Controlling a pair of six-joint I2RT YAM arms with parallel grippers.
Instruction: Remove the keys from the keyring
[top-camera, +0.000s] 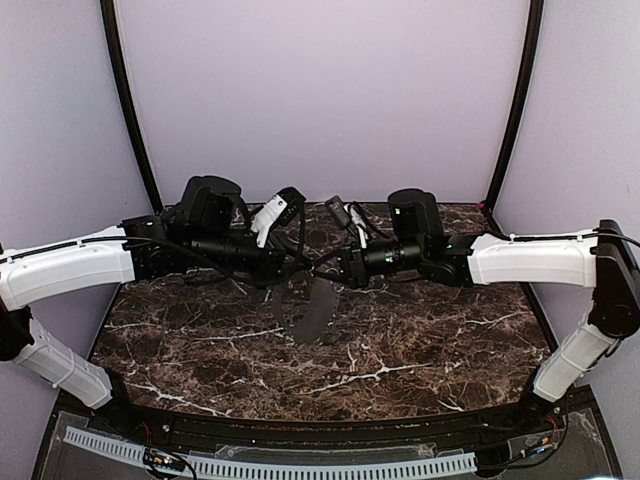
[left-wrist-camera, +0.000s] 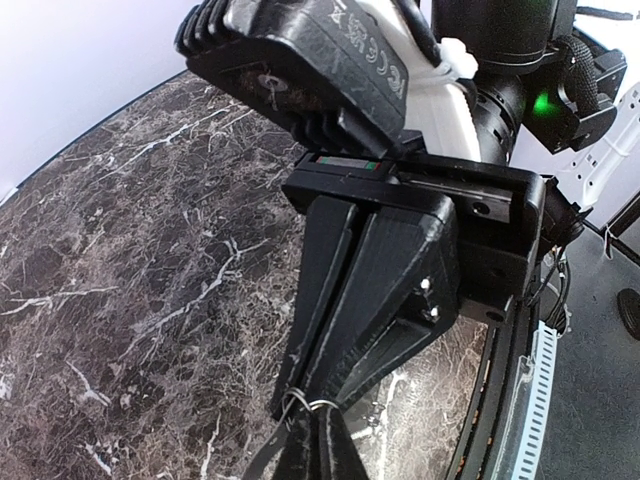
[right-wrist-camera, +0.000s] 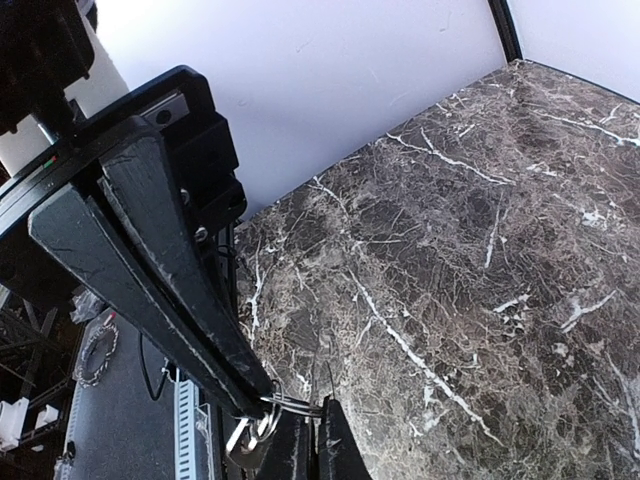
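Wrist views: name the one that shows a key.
The right wrist view: a silvery key hangs from the keyring; the left wrist view shows only wire.

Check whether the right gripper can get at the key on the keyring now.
Probably not: the right gripper is shut on the keyring, tip to tip with the left gripper, and the key hangs beside them, so it has no free jaws.

Plain lilac walls (top-camera: 320, 90), black posts (top-camera: 128, 100) and marble tabletop (top-camera: 420, 340) mark a lab booth.
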